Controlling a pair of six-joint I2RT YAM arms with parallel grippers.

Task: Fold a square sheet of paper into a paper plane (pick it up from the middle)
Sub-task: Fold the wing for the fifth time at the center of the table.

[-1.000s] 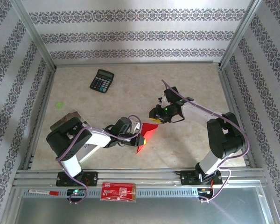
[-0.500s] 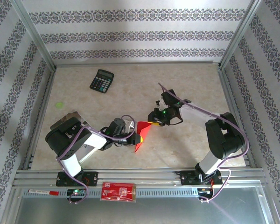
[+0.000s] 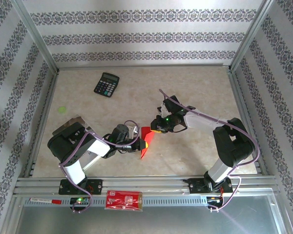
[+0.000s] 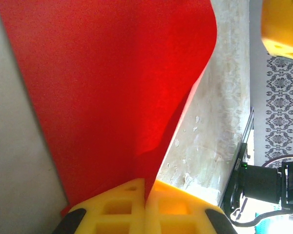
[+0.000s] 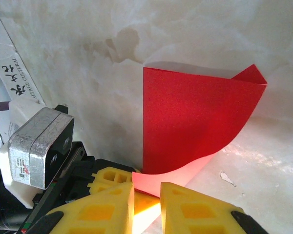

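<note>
The left gripper (image 3: pixel 139 144) is clenched. In its wrist view the yellow fingers (image 4: pixel 112 212) meet with no gap and pinch the bottom of the red sheet (image 4: pixel 112 97), which rises from between them and bows over to one side. Just beyond those fingertips, the sheet stands off the table (image 3: pixel 200 83), between the two grippers. The right gripper (image 5: pixel 146 192) faces it from the far side. Its fingers (image 5: pixel 105 200) are slightly apart, with the sheet's curled lower edge in the gap (not clamped, as far as the view tells). This looks like an early fold: the sheet is loosely doubled, with no sharp crease. The next move likely calls for the right fingers to pinch that edge squarely, then bring it flush with the opposite edge before any pressing.
</note>
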